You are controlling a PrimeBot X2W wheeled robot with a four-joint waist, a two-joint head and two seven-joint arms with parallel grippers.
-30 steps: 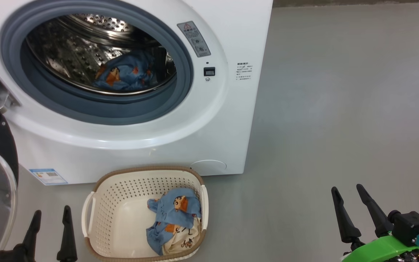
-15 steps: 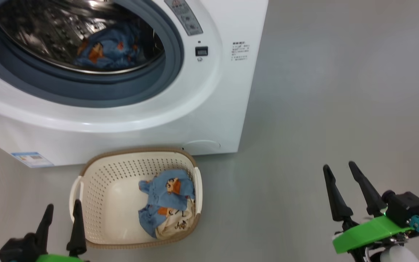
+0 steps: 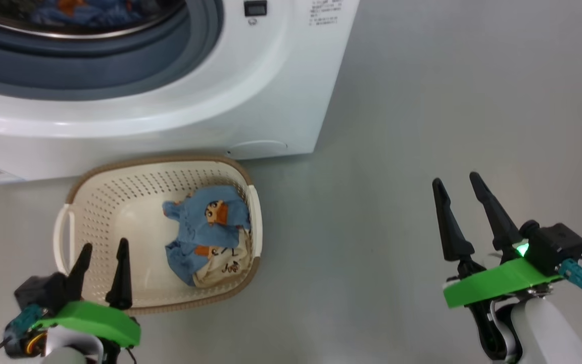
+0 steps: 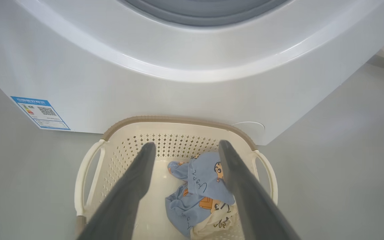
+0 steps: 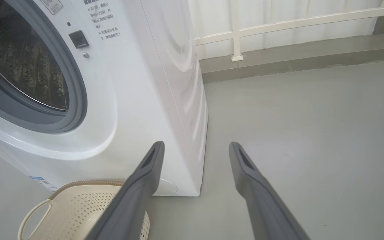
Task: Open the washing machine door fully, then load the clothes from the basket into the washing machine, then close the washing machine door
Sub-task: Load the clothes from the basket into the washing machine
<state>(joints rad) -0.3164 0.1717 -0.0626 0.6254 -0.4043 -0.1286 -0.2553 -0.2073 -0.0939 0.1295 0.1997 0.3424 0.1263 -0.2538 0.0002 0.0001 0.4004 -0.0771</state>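
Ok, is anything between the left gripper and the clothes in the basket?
Nothing visible. The left gripper, jaws open, hangs over the near-left part of the basket. The clothes lie uncovered in its right half, a little ahead and to the right. Only the basket's own wall is nearby.

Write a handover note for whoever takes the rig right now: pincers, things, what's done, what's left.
Left pincer: open, empty, over the near edge of the small cream perforated plastic basket.
Right pincer: open, empty, above bare grey floor.
Basket stands before the big white front-loading washing machine, blue and cream printed clothes inside.
Done: drum opening uncovered, one blue garment in it.
Left: load the basket's clothes, close the door.
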